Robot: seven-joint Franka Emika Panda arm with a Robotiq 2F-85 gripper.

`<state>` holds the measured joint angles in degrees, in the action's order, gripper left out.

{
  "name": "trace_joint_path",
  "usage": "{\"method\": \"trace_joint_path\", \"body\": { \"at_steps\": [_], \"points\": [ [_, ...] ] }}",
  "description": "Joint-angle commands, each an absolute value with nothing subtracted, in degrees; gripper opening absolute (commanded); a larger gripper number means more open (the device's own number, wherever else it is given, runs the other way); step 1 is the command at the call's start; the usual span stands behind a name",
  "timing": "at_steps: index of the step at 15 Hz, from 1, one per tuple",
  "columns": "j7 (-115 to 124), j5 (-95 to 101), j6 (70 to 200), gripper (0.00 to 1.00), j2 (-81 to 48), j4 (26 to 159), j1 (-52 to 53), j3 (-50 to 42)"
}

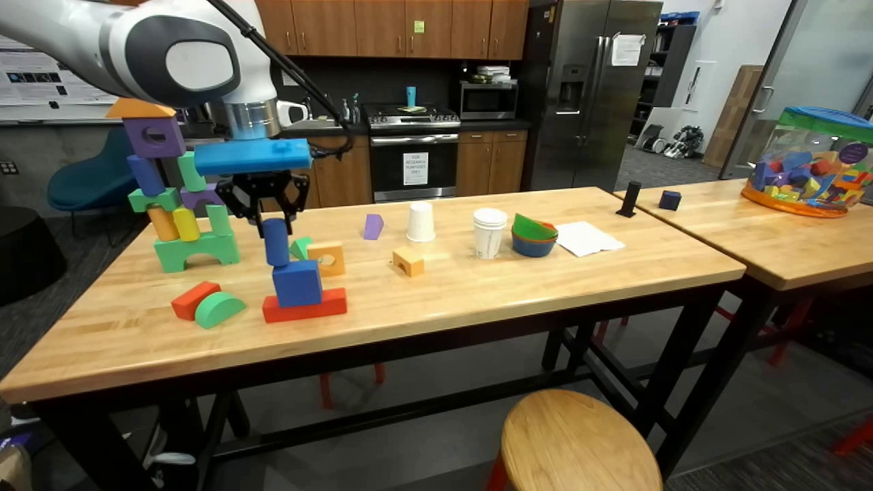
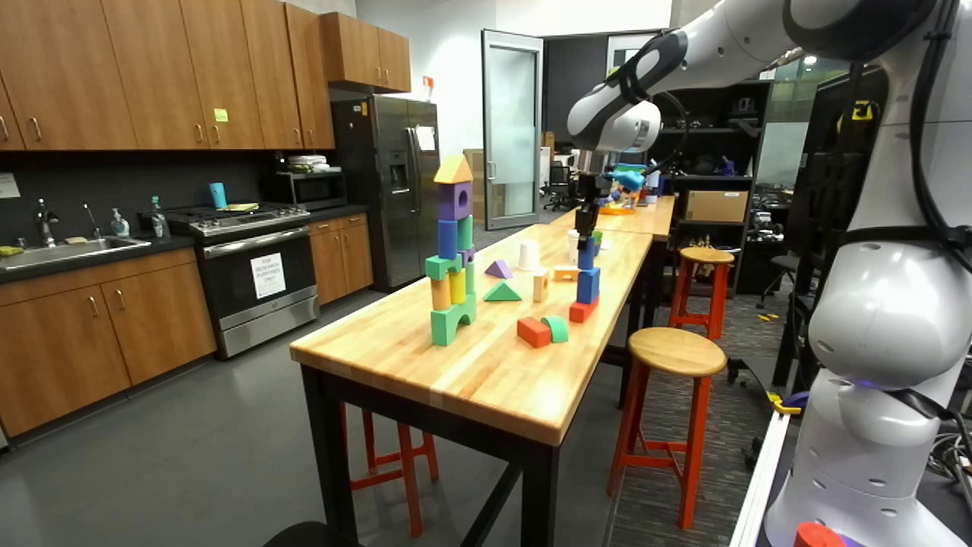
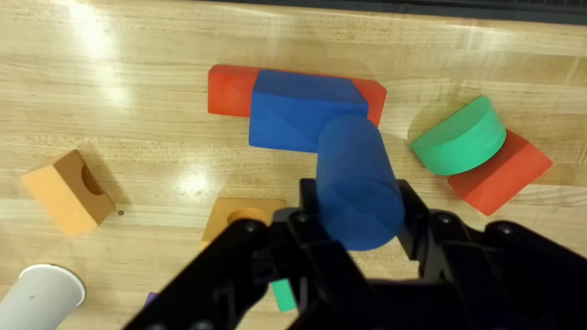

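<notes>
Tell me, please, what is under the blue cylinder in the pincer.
Below the blue cylinder is a blue block, lying on a long red block. The cylinder's underside and the blue block's top beneath it are covered, so I cannot tell whether they touch.

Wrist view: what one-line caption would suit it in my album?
The tool grips a blue cylinder over a blue block that rests on a long red block.

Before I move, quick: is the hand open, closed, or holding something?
Hand: closed, holding the blue cylinder upright over one end of the blue block; can't tell whether they touch.
</notes>
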<state>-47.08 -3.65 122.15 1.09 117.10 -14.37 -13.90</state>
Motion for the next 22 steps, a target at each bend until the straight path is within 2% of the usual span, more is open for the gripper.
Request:
{"method": "trace_joint_path", "body": {
  "at_steps": [1,22],
  "points": [
    [-46.5,-2.8,122.5,0.17,2.2,118.2,-14.3,-14.2],
    [-46.5,-2.6,122.3,0.17,2.4,118.8,-14.5,-14.3]
  ]
}}
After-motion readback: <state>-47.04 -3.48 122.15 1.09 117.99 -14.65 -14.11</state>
